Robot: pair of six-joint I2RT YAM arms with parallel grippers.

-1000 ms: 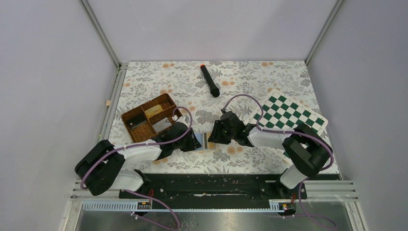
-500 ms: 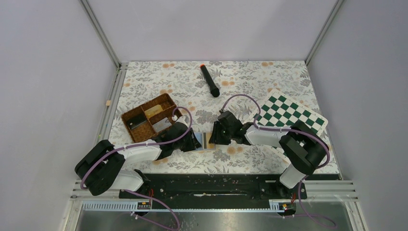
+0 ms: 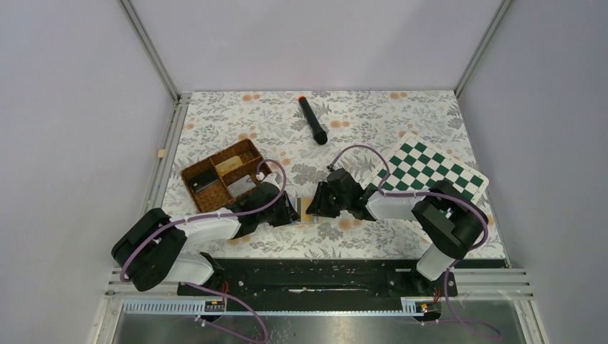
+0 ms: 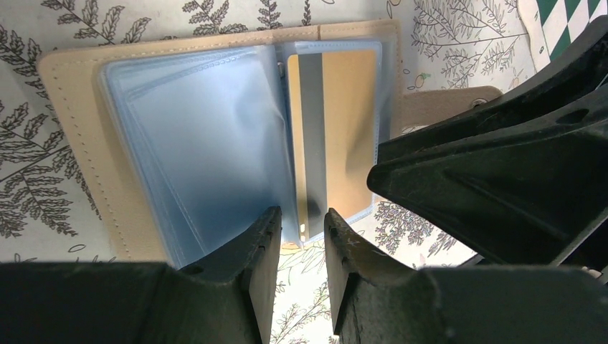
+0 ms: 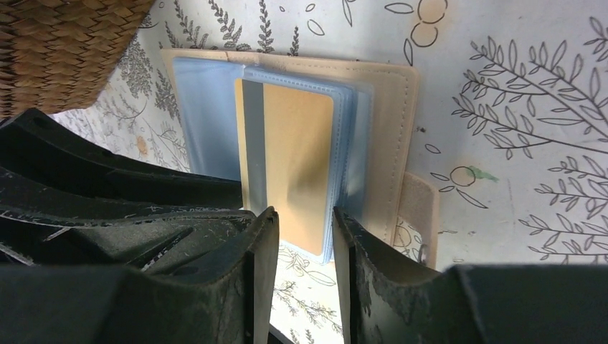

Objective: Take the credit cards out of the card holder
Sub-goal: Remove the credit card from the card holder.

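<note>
The card holder (image 4: 68,107) lies open on the flowered cloth (image 3: 401,115) right of the woven basket (image 3: 192,190), a yellow-gold card (image 5: 297,158) in its clear sleeves, while the left gripper (image 4: 300,228) and right gripper (image 5: 305,228), jaws slightly parted, straddle the sleeve's edge, clamping nothing.

White-black arms (image 3: 208,228), purple cables (image 3: 284,180), scuffed black fingers (image 5: 251,287).

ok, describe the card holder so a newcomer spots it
On the floral table, look just right of the brown woven basket, between the left gripper and the right gripper. The card holder lies open there: the only flat tan sleeve, its bluish clear pockets showing a gold card with a dark stripe.
</note>
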